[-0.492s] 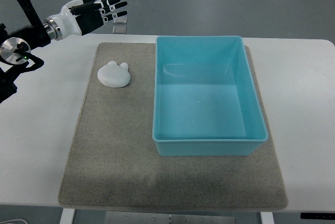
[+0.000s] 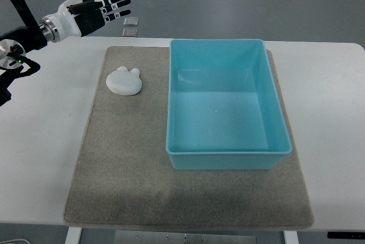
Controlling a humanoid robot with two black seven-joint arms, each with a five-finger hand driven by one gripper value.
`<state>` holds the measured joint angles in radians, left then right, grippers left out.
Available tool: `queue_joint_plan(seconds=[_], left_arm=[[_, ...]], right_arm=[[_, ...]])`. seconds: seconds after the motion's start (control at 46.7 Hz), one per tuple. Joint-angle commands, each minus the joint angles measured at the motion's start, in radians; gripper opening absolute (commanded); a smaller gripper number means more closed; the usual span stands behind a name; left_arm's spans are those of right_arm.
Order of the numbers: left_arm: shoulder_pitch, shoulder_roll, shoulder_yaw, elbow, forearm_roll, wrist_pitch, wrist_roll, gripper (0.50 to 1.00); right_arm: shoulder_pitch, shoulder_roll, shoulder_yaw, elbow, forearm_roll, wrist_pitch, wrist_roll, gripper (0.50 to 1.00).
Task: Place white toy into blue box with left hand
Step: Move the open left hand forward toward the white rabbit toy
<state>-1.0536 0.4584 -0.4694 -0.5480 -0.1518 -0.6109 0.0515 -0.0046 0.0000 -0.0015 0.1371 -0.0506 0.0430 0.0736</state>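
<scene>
A white toy (image 2: 125,81) with two small ears lies flat on the grey mat (image 2: 114,164), left of the blue box (image 2: 228,155). The box is open-topped with nothing inside. My left hand (image 2: 102,4) hovers beyond the table's far left edge, well above and behind the toy, fingers spread and holding nothing. Its arm comes in from the upper left. The right arm is out of view.
The mat covers the middle of a white table (image 2: 331,118). A small clear object (image 2: 131,27) sits on the floor past the table's far edge, close to my fingertips.
My left hand has drifted slightly left, away from the toy. The toy and box have not moved.
</scene>
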Motion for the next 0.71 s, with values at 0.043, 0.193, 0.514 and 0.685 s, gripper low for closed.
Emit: queue_joint_plan(seconds=[0.043,0.193,0.514,0.685], left_arm=[[-0.003,0.002,0.002,-0.004,0.0,0.0,-0.004,1.0],[0.0,0.0,0.005,-0.004,0.002,0.0,-0.022,1.0],[-0.009,0.023,-0.015,0.013,0.253,0.0,-0.056,0.999],[-0.045,0.06,-0.015,0.006,0.558,0.0,-0.219,0.999]], right_arm=[[0.0,0.0,0.0,0.001,0.0,0.0,0.0,0.936],[0.0,0.0,0.0,-0.001,0.0,0.0,0.0,0.936],[0.0,0.0,0.0,-0.001,0.0,0.0,0.0,0.936],[0.0,0.0,0.0,-0.001,0.0,0.0,0.0,0.936]])
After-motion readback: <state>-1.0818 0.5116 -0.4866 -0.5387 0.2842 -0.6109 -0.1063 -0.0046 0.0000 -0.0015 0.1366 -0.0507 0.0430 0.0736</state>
